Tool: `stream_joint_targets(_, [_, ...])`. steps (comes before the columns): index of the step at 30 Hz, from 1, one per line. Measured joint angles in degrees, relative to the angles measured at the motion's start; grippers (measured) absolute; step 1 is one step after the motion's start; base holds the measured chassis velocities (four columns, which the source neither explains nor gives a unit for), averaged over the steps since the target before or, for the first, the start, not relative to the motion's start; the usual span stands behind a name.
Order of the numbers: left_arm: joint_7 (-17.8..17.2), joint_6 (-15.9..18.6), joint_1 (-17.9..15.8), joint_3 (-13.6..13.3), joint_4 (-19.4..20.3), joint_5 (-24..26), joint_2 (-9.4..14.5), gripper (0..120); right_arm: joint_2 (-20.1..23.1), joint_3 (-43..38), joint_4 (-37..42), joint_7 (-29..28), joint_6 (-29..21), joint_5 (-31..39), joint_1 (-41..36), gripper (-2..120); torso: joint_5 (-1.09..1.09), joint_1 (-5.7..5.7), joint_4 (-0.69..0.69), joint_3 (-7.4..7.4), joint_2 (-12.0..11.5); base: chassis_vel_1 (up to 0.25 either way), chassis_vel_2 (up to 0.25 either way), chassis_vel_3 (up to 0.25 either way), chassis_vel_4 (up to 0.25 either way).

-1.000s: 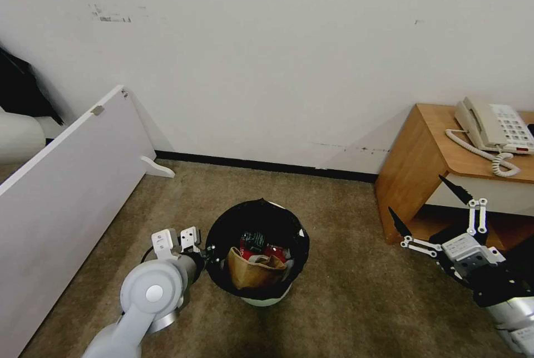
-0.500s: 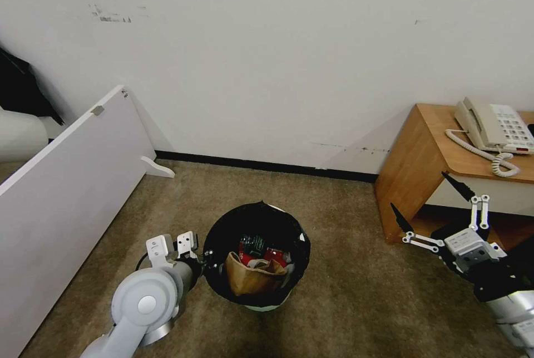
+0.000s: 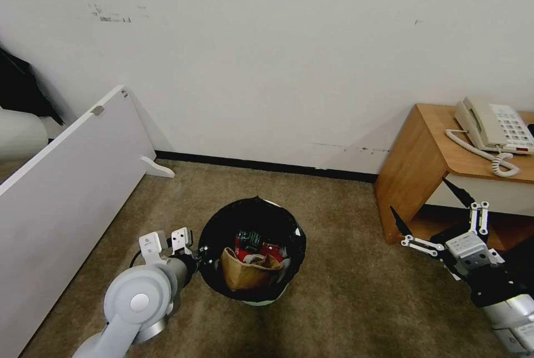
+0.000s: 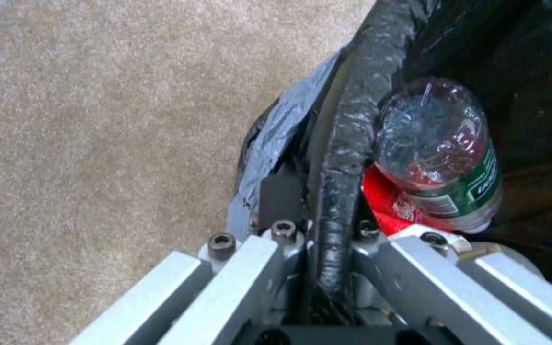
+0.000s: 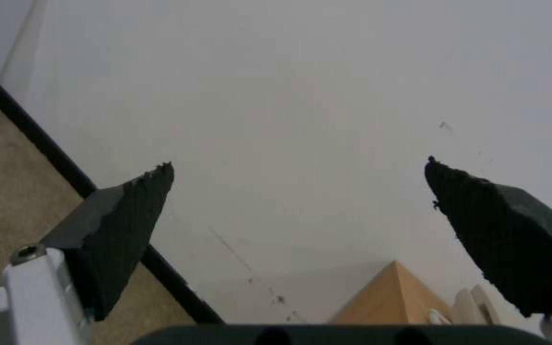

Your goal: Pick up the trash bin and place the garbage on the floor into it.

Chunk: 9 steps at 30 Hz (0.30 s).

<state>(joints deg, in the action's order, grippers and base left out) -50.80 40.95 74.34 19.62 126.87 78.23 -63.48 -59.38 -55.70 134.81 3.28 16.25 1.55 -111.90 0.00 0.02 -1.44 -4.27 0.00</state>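
Note:
The trash bin (image 3: 278, 221), white with a black bag over its rim, is on the carpet floor (image 3: 345, 291) straight ahead of me. My left gripper (image 3: 203, 254) is shut on the bin's left rim (image 4: 352, 124), which runs between its fingers (image 4: 279, 191). Garbage lies inside: a brown paper bag (image 3: 247, 274), a red can (image 3: 272, 251) and a clear green-labelled bottle (image 4: 442, 148) over a red wrapper (image 4: 388, 201). My right gripper (image 3: 420, 199) hangs open and empty at the right, in front of the wooden table, its black fingertips (image 5: 135, 201) wide apart.
A white board (image 3: 67, 180) leans along the left side. A wooden side table (image 3: 428, 152) with a beige phone (image 3: 492, 124) stands at the right against the white wall. Open carpet lies between the bin and the table.
My left arm and the bin in its grip have shifted slightly left and nearer to me. The right gripper has barely moved.

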Motion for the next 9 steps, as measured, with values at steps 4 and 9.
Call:
stream_joint_targets(4, [-0.03,-0.02,-0.15,-0.04,-0.3,0.23,0.12,0,-0.41,0.4,0.0,0.07,0.0,-0.13,-0.45,100,0.0,0.0,0.0,0.0,0.0,0.0,0.0,0.0,0.0])
stream_joint_targets(9, [-0.02,-0.01,-0.36,-0.09,-0.55,0.37,0.38,0,-0.51,0.57,0.03,0.15,-0.01,-0.24,-0.7,100,0.0,0.0,0.0,0.0,0.0,0.0,0.0,0.0,0.0])
